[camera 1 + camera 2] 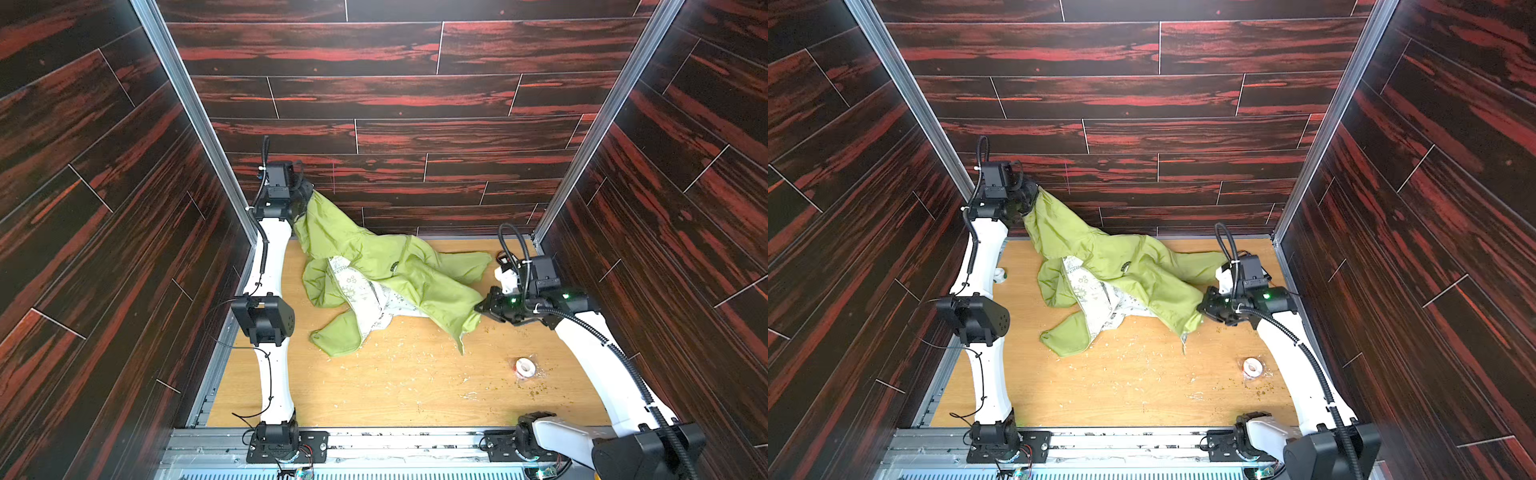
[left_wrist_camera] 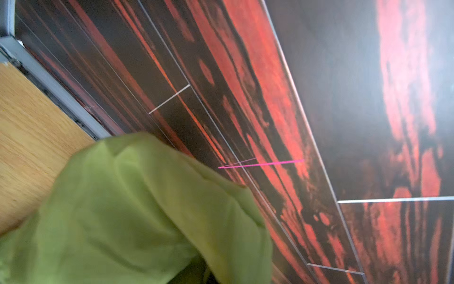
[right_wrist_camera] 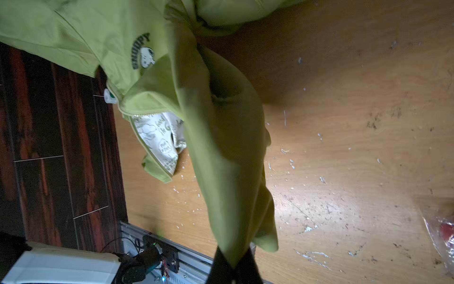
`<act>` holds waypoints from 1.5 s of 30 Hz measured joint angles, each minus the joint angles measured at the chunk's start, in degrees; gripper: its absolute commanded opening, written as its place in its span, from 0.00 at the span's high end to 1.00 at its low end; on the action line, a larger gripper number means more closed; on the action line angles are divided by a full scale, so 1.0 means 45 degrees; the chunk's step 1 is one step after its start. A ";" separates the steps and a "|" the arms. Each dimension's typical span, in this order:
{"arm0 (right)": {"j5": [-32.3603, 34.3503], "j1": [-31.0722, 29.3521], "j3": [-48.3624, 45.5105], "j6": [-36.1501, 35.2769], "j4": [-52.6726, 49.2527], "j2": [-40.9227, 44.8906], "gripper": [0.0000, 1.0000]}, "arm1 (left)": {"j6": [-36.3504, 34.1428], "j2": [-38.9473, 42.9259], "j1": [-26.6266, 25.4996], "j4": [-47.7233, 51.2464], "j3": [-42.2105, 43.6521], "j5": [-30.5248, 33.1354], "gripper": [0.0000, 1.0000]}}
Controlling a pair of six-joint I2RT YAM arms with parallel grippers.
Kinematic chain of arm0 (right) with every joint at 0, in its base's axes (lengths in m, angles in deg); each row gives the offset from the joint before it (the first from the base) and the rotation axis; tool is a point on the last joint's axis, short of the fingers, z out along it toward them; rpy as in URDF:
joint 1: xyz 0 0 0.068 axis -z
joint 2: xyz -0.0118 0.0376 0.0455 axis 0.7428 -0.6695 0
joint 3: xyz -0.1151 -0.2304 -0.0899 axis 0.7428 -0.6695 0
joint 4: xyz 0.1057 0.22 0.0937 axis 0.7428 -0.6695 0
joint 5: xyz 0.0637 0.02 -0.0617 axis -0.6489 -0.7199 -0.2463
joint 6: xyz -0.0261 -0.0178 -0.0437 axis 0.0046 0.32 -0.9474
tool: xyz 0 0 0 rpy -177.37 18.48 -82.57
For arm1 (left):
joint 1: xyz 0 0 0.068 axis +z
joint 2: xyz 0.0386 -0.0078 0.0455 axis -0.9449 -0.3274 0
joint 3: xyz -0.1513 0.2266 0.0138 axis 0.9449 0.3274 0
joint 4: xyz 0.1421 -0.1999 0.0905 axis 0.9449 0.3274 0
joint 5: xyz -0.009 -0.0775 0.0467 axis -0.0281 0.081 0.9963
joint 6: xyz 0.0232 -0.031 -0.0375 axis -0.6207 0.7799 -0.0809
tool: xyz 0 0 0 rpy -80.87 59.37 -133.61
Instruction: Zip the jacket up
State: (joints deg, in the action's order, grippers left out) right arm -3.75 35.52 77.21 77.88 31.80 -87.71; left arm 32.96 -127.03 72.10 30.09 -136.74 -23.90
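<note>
- Two grippers hold one garment: the jacket [image 1: 374, 257] [image 1: 1108, 257], a thin, lime-green fabric that creases into soft folds and sags between them across the far half of the counter [image 1: 415, 386] [image 1: 1142, 386].
- Its white lining [image 1: 361, 291] [image 3: 159, 137], printed with small drawings and words, shows where the front falls open. A pale toothed zipper edge [image 3: 152, 157] runs along that opening, unjoined.
- A small dark chest print [image 1: 395, 266] [image 3: 143, 52] with arched letters sits on the green outer face.
- The left gripper [image 1: 306, 198] [image 1: 1034, 194] is raised at the far left, close to the back wall [image 1: 374, 95], a dark panel with red wood-grain streaks. Its jaws are together on a bunched end of the jacket, which hangs down from it to the counter; in the left wrist view, blurred green cloth [image 2: 137, 209] hides the jaws.
- The right gripper [image 1: 482, 309] [image 1: 1202, 308] [image 3: 233, 268] is raised well above the counter at the right, jaws pinched on a narrow gathered fold of the jacket [image 3: 221, 147], with a loose corner drooping just beside it.
- A rounded green flap lies flat at the near left of the heap.
- The counter is pale, smooth wood grain scattered with light flecks [image 1: 399, 353].
- A small white roll [image 1: 524, 367] [image 1: 1252, 366] in clear wrap lies near the right arm, apart from the jacket.
</note>
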 measured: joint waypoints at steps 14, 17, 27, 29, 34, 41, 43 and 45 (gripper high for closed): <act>0.0015 0.0000 -0.2191 0.0238 0.0758 -0.1938 1.00 | 0.2210 -0.2958 0.0068 -0.0141 -0.0865 -0.0102 0.10; 0.0010 0.0000 -0.1967 0.0253 0.0933 -0.2725 1.00 | 0.2171 -0.3206 0.0092 0.0083 -0.0860 -0.0233 0.08; -0.0131 0.0000 -0.1054 0.0180 0.1447 -0.3920 1.00 | 0.1117 -0.0010 -0.0029 0.0656 0.2827 -0.1112 0.33; -0.0185 0.0010 -0.1054 0.0165 0.1472 -0.3949 1.00 | 0.1161 0.1700 -0.0155 0.0287 0.5255 -0.1520 0.36; -0.0253 0.0024 -0.1059 0.0141 0.1564 -0.3949 1.00 | 0.2045 0.5115 -0.1243 -0.1870 1.1016 -0.2531 0.39; -0.0321 0.0058 -0.1083 0.0141 0.1632 -0.3949 1.00 | 0.3497 0.5396 -0.3225 -0.3988 1.5023 -0.3507 0.46; -0.0325 0.0058 -0.1083 0.0141 0.1656 -0.3949 1.00 | 0.3755 0.5328 -0.3337 -0.4313 1.5538 -0.3546 0.46; -0.0325 0.0058 -0.1083 0.0141 0.1661 -0.3944 1.00 | 0.3900 0.5309 -0.3283 -0.4741 1.5829 -0.3497 0.46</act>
State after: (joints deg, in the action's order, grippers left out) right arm -5.22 35.78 72.34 78.51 39.28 -105.45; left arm 50.52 -103.14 57.33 8.76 -65.50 -39.64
